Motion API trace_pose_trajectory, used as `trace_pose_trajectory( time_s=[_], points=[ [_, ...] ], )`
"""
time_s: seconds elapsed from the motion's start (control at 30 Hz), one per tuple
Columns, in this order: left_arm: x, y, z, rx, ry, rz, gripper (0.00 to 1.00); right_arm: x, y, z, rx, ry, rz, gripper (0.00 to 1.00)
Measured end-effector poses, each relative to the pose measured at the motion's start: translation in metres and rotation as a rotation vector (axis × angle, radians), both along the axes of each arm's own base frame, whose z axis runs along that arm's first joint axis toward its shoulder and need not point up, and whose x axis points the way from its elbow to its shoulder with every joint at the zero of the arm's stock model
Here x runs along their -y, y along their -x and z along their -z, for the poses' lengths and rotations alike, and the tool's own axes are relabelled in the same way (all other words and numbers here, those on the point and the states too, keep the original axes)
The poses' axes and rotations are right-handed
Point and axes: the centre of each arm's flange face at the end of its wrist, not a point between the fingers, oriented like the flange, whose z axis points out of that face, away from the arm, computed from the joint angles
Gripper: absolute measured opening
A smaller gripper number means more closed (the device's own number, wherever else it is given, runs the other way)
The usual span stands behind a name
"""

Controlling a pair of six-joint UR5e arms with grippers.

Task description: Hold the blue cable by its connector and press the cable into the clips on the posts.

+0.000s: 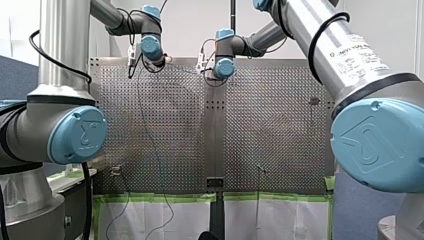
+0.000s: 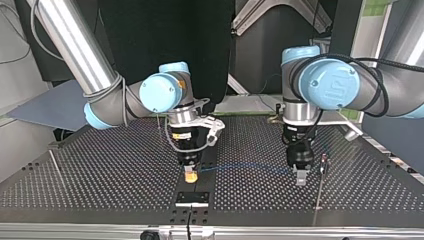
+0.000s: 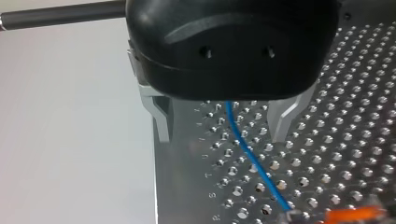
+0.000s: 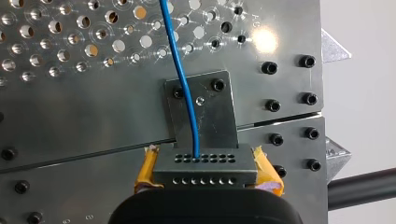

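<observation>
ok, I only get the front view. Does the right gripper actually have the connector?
Observer: Yes. Right wrist view: the right gripper is shut on the connector, yellow pads either side.
Operator: And the left gripper?
Observer: Left wrist view: the left gripper is open, the blue cable running between its fingers.
Operator: Post nearby?
Observer: Top view: a post stands just beside the left gripper; the cable shows only between the two grippers.

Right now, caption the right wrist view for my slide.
Right gripper holds the connector; blue cable runs ahead over the table.
</observation>
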Motion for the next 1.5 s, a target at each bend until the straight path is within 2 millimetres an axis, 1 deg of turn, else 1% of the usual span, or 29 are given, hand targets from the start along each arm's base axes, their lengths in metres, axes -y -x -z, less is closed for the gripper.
trace_pose_trajectory(
  time_s=[0.1, 0.23, 0.47, 0.57, 1.07, 1.1, 1.13, 1.17, 1.2, 1.23, 1.27, 1.3, 1.5],
  points=[
    [0.005, -0.005, 0.001, -0.008, -0.005, 0.005, 0.99, 0.000, 0.000, 0.000, 0.000, 0.000, 0.001, 0.00],
    [0.010, -0.012, 0.009, -0.028, -0.012, 0.007, 0.99, 0.000, 0.000, 0.000, 0.000, 0.000, 0.000, 0.00],
    [0.008, -0.022, 0.000, 0.002, 0.002, -0.026, 0.99, 0.000, 0.000, 0.000, -0.002, 0.001, 0.000, 0.00],
    [0.008, -0.025, 0.000, 0.002, 0.002, -0.030, 0.99, 0.000, 0.000, 0.000, -0.003, 0.001, -0.001, 0.00],
    [0.008, -0.026, 0.002, -0.007, 0.002, -0.048, 0.99, -0.003, -0.002, 0.000, -0.006, 0.000, -0.004, 0.00],
    [0.007, -0.026, 0.003, -0.008, 0.003, -0.053, 0.78, -0.003, -0.002, 0.000, -0.007, 0.000, -0.004, 0.00],
    [0.007, -0.025, 0.003, -0.008, 0.003, -0.060, 0.78, -0.003, -0.002, 0.000, -0.007, 0.000, -0.004, 0.00],
    [0.006, -0.025, 0.003, -0.009, 0.004, -0.068, 0.60, -0.003, -0.002, 0.001, -0.007, -0.001, -0.004, 0.00],
    [0.006, -0.025, 0.003, -0.009, 0.004, -0.075, 0.29, -0.003, -0.002, 0.001, -0.008, -0.001, -0.004, 0.00],
    [0.005, -0.025, 0.003, -0.010, 0.005, -0.082, 0.29, -0.003, -0.002, 0.001, -0.008, -0.001, -0.004, 0.00],
    [0.004, -0.024, 0.003, -0.011, 0.006, -0.093, 0.18, -0.003, -0.002, 0.001, -0.009, -0.001, -0.004, 0.00],
    [0.003, -0.024, 0.003, -0.011, 0.007, -0.101, 0.00, -0.003, -0.002, 0.001, -0.009, -0.001, -0.004, 0.00],
    [0.004, -0.023, 0.005, -0.009, 0.014, -0.115, 0.00, -0.003, -0.002, 0.001, -0.012, 0.000, -0.004, 0.00]
  ],
)
